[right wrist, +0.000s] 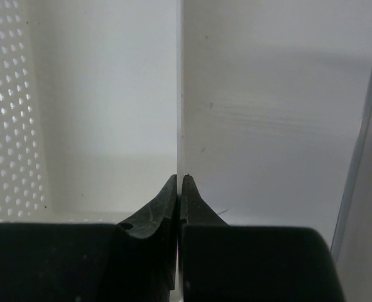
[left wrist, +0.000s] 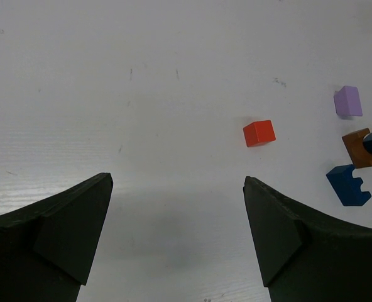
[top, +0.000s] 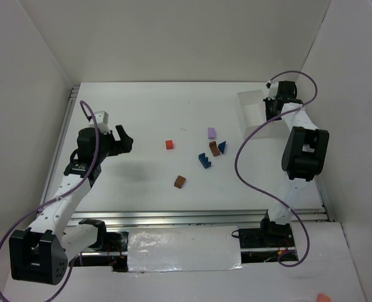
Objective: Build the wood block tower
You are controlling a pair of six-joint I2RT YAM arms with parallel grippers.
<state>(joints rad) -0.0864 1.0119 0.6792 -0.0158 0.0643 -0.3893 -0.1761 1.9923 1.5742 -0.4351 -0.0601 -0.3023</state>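
Near centre: lone brown block [top: 180,182]. Just beyond, clustered unstacked: notched blue block [top: 203,160], orange-brown block [top: 215,149], purple block [top: 211,133]; red block [top: 169,144] apart to their left. Left side: left gripper [top: 125,139], jaws wide apart, empty. Far right: right gripper [right wrist: 181,179] pinched together on wall of white tray [top: 249,107].

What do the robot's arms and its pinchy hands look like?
The left arm and the right arm are white tubes joined by chunky black joints. A purple cable loops along each one. The left gripper has two matte black fingers shaped like pointy wedges. The right gripper has the same black fingers, which narrow to thin tips.
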